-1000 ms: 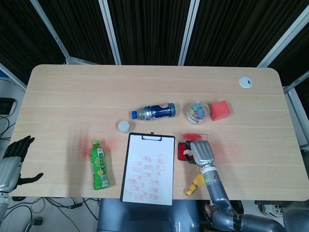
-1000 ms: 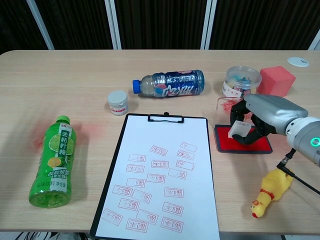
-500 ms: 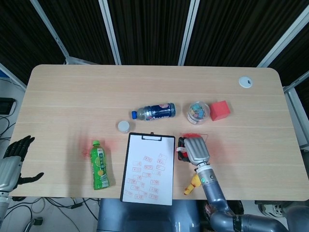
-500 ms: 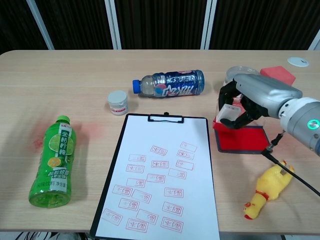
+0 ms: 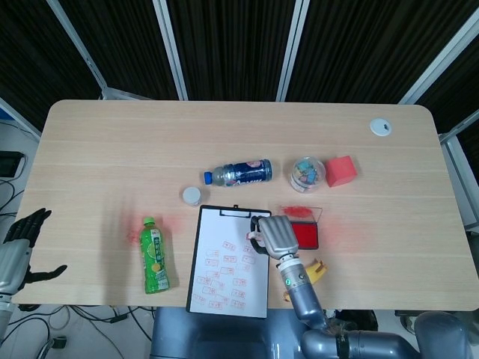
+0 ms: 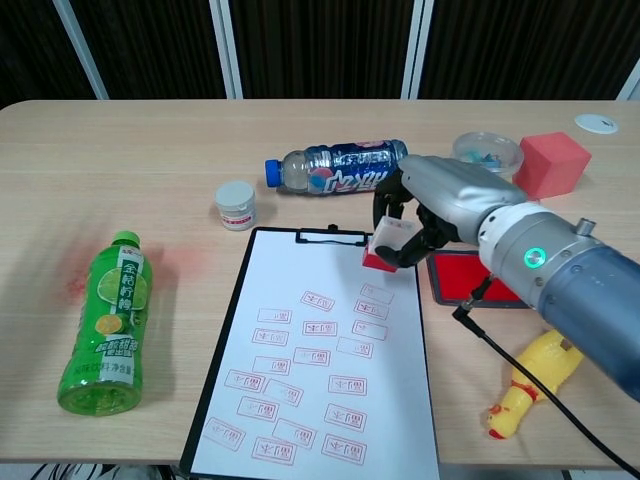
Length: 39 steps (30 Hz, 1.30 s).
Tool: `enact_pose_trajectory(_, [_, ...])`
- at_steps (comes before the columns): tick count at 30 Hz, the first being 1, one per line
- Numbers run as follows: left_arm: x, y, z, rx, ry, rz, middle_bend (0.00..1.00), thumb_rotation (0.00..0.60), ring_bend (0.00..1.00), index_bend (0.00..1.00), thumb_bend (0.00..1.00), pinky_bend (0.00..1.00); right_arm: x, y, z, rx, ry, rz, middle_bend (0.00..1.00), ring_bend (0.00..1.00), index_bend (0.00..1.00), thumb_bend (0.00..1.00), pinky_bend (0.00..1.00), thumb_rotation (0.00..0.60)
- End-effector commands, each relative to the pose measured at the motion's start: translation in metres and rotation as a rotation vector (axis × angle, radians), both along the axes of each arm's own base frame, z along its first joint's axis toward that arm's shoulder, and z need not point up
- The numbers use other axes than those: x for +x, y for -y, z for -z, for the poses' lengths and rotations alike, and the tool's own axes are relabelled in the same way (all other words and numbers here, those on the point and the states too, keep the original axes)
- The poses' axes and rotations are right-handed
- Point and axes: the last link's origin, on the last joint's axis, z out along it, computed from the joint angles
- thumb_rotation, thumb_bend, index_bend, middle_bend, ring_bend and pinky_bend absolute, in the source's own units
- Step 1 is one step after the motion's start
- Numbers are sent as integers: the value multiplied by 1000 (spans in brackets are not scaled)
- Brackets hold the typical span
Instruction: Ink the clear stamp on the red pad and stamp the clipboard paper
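Note:
My right hand [image 6: 425, 215] [image 5: 274, 235] holds the clear stamp [image 6: 388, 245], whose underside shows red, above the upper right part of the clipboard paper [image 6: 310, 340] [image 5: 224, 262]. The paper carries several red stamp marks across its lower half. To the right of the clipboard lies the red pad [image 6: 480, 280] [image 5: 304, 235], uncovered, its clear lid behind it. At the far left edge of the head view my left hand [image 5: 19, 250] hangs beside the table with fingers apart and nothing in it.
A green bottle [image 6: 105, 325] lies left of the clipboard. A blue bottle [image 6: 340, 167] and a small white jar [image 6: 236, 205] lie behind it. A clear tub [image 6: 487, 152] and red cube [image 6: 551, 163] sit at back right. A yellow toy chicken [image 6: 530, 380] lies near the front edge.
My right hand lifted the stamp off the red pad and carried it left over the clipboard's upper right part. The toy chicken shifted a little. The left hand stayed put.

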Motion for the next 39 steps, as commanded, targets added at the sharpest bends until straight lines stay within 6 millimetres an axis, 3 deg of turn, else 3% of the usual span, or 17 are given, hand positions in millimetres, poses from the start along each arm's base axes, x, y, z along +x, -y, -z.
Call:
enact_pose_trajectory(1, [0, -1, -1, 0, 2, -1, 0, 600, 0, 0, 7, 0, 8, 1, 8, 3, -2, -2, 838, 877, 968, 644, 884, 600])
enact_pose_trajectory(7, [0, -2, -1, -6, 17, -6, 0, 600, 0, 0, 8, 0, 14, 4, 22, 2, -13, 9, 838, 876, 968, 644, 885, 600])
enact_pose_trajectory(14, [0, -2, -1, -13, 26, -8, 0, 600, 0, 0, 8, 0, 7, 7, 33, -7, -50, 24, 838, 877, 968, 644, 885, 600])
enact_pose_trajectory(26, [1, -1, -1, -18, 25, -9, 0, 600, 0, 0, 8, 0, -5, 12, 37, -14, -62, 61, 838, 877, 967, 643, 885, 600])
enact_pose_trajectory(39, [0, -2, -2, -18, 33, -15, 0, 600, 0, 0, 8, 0, -5, 15, 44, -18, -65, 66, 838, 876, 968, 643, 884, 600])
